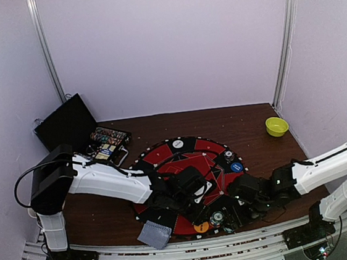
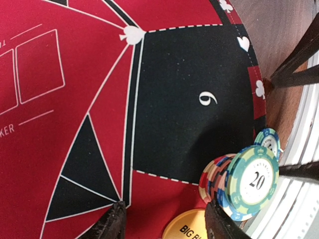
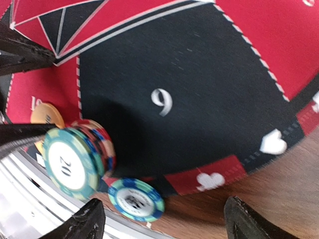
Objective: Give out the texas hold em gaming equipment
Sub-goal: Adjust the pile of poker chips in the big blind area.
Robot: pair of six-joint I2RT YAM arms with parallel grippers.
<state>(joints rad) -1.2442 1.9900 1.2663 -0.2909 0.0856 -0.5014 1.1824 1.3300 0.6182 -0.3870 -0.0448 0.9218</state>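
Both grippers low over near rim of round felt mat (image 2: 189, 99), fingers spread, nothing grasped.
Left gripper (image 2: 167, 219) parted around smooth orange disc (image 2: 187, 226), no squeeze visible. Right gripper (image 3: 163, 209) wide apart above one loose flat chip (image 3: 135, 199) at mat rim, by wood table (image 3: 279, 199). Short stack of striped-edge chips (image 2: 239, 181), "20" on top face, on black wedge marked 9, just beside the loose chip.
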